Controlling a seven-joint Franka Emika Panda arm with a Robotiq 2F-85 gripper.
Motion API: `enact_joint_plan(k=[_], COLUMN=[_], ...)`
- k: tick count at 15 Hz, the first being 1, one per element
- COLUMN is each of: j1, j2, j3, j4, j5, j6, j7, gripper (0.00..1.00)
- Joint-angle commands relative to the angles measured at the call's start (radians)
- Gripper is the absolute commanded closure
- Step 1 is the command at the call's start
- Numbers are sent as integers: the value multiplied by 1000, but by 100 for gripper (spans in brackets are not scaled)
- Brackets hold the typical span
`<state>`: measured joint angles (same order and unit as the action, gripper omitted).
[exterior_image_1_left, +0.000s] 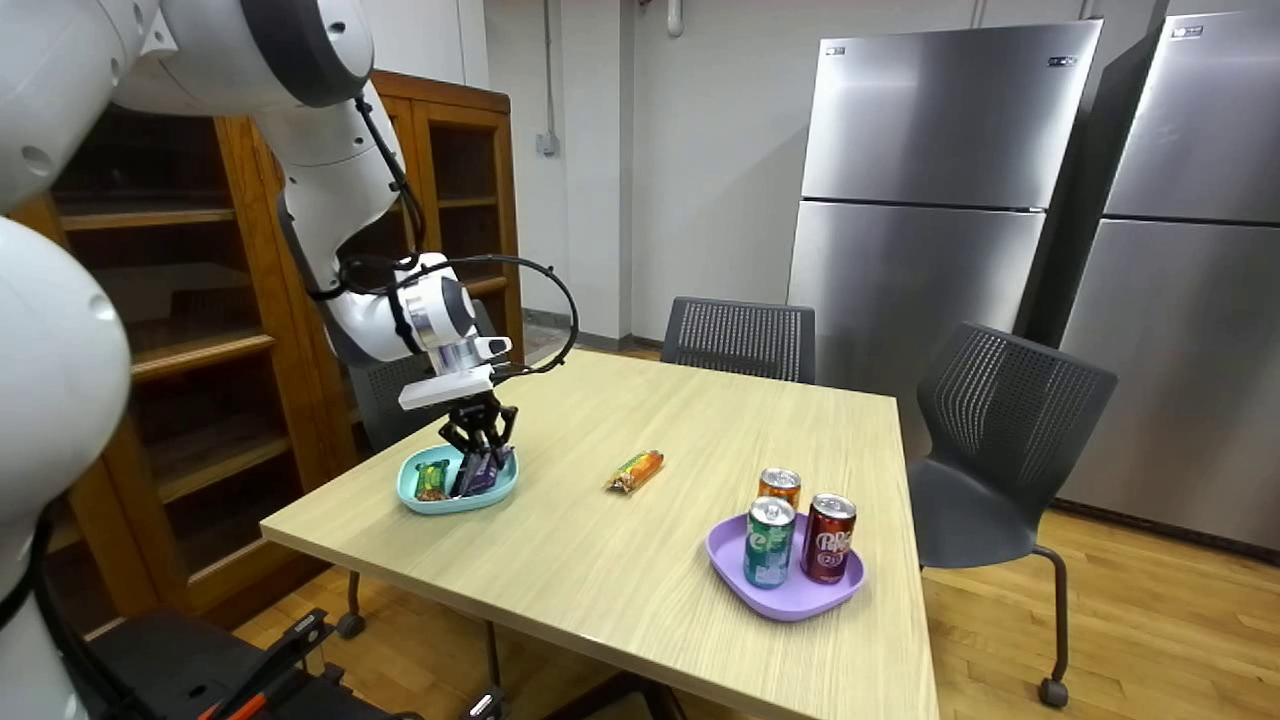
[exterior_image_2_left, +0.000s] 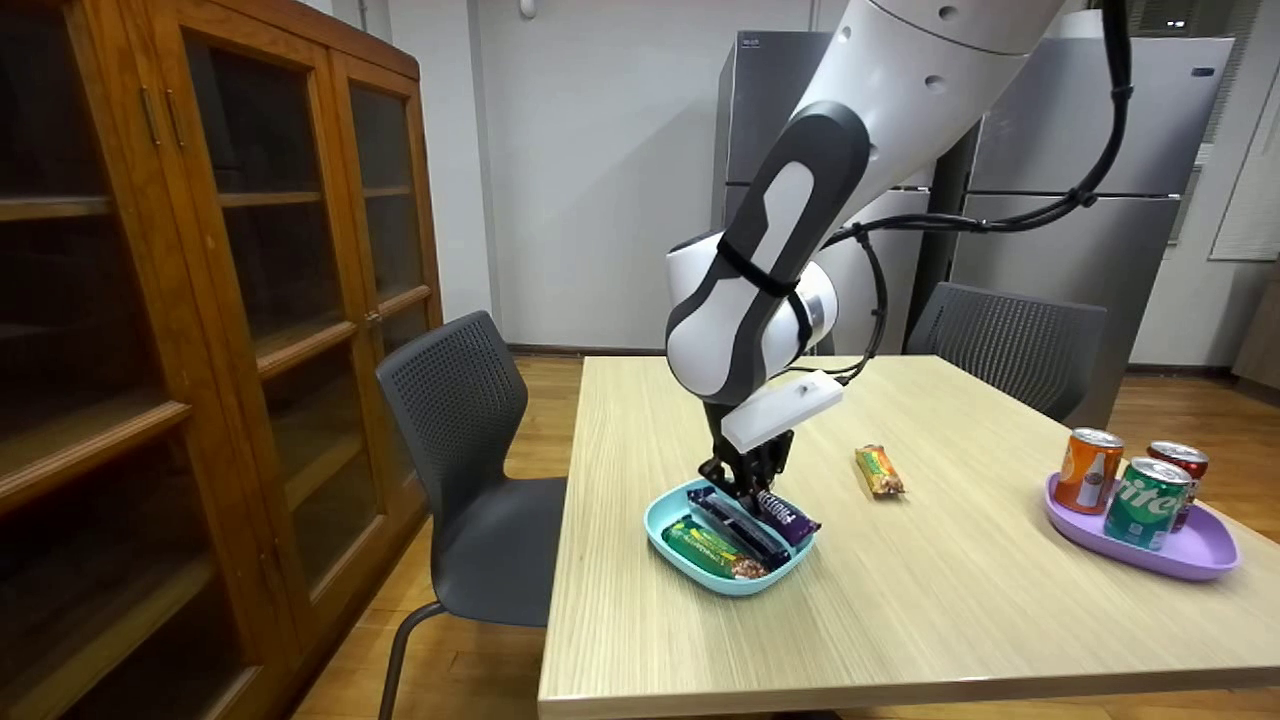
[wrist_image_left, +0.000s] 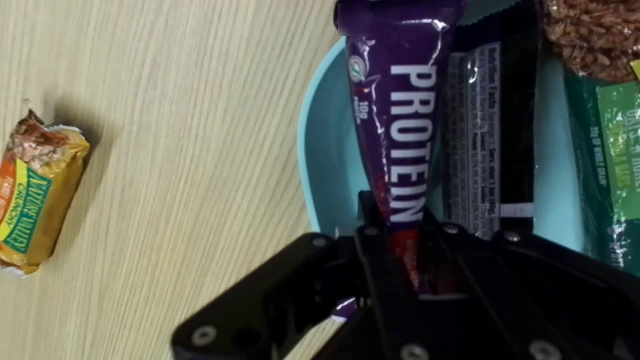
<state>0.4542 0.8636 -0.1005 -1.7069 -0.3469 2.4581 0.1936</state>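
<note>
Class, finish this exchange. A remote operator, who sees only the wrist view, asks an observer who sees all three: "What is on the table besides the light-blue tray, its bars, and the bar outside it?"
Observer: A purple tray with three drink cans on it.
Operator: My gripper is shut on the purple protein bar. What is beyond the table?
Observer: Two silver refrigerators, in both exterior views.
Operator: And around the table?
Observer: Dark grey chairs, at more than one side.
</note>
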Motion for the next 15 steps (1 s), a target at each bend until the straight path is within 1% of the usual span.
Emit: enact_joint_plan(k=[1, 2, 3, 7, 10, 11, 15], j1=[-18, -17, -15, -17, -28, -35, -68], j2=[-33, -34, -36, -46, -60, -67, -92], j3=[28, 27, 25, 18, 15, 13, 6], j4=[-22, -22, -24, -29, -31, -31, -28], j5=[-19, -20, -21, -22, -17, -14, -3], j6=[-35, -36, -34, -24, -15, -12, 2], j7=[-22, -20, -14, -3, 6, 10, 22], gripper=[96, 59, 58, 30, 6, 1, 0])
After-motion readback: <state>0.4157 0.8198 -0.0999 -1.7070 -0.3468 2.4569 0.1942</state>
